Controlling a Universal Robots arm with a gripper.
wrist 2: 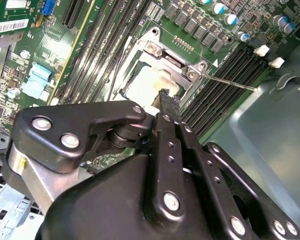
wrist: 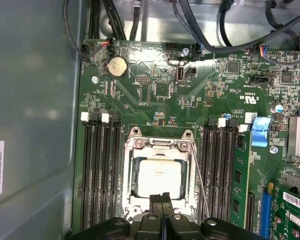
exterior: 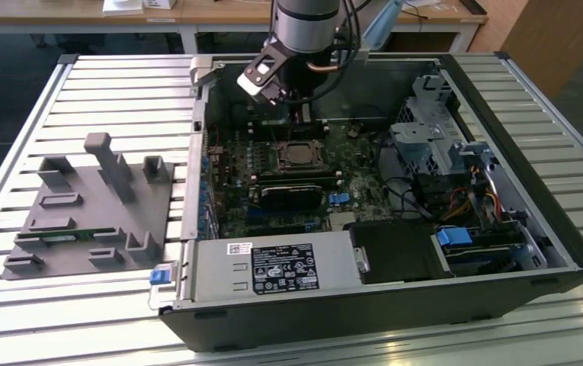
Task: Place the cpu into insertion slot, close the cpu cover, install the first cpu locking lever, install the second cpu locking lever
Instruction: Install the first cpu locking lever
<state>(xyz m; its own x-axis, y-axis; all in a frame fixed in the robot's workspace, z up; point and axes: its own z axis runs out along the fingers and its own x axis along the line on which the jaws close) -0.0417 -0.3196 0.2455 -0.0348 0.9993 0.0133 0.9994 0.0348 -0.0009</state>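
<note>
Cpu [wrist: 160, 176] seated under closed cpu cover [wrist: 131, 175], fingers [wrist: 156, 202] pressed together at its edge — memory slots [wrist: 97, 170] flanking both sides

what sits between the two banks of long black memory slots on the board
The cpu, framed by the metal cpu cover, with a thin lever rod along one side, in the first wrist view.

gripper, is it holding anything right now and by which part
Nothing is held. In the first wrist view the gripper has its fingers shut together with nothing between them, tips by the edge of the cpu cover around the seated cpu.
</note>
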